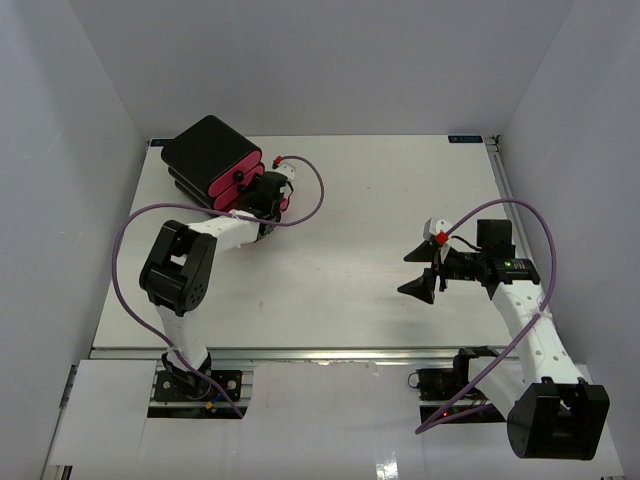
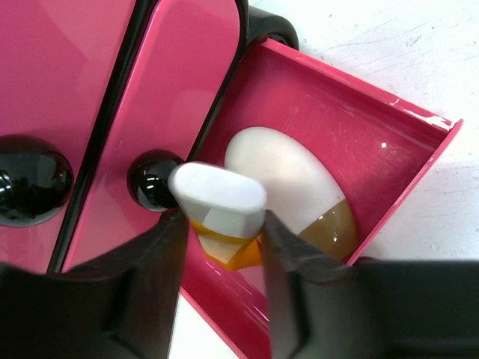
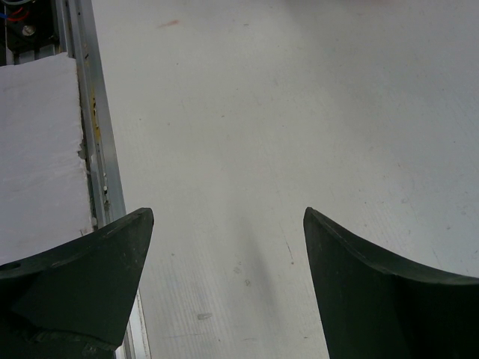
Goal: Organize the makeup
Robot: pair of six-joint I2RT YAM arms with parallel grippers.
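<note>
Over the open pink drawer [image 2: 359,112], my left gripper [image 2: 224,228] straddled the orange white-capped tube [image 2: 217,196]; couldn't tell whether the jaws pinched it or stood just clear. Tube probably light, smooth, slippery, so best taken across the body below the cap. Soft white puff [image 2: 281,176] lay in the drawer. Tube's lower end was hidden, and the brown patch at the puff's end was plainly visible. My right gripper [image 3: 228,224] hung wide open.

The claw [image 2: 221,228] flanks a white-capped orange tube [image 2: 217,196] above the pink drawer [image 2: 393,146] holding a puff [image 2: 283,178].
</note>
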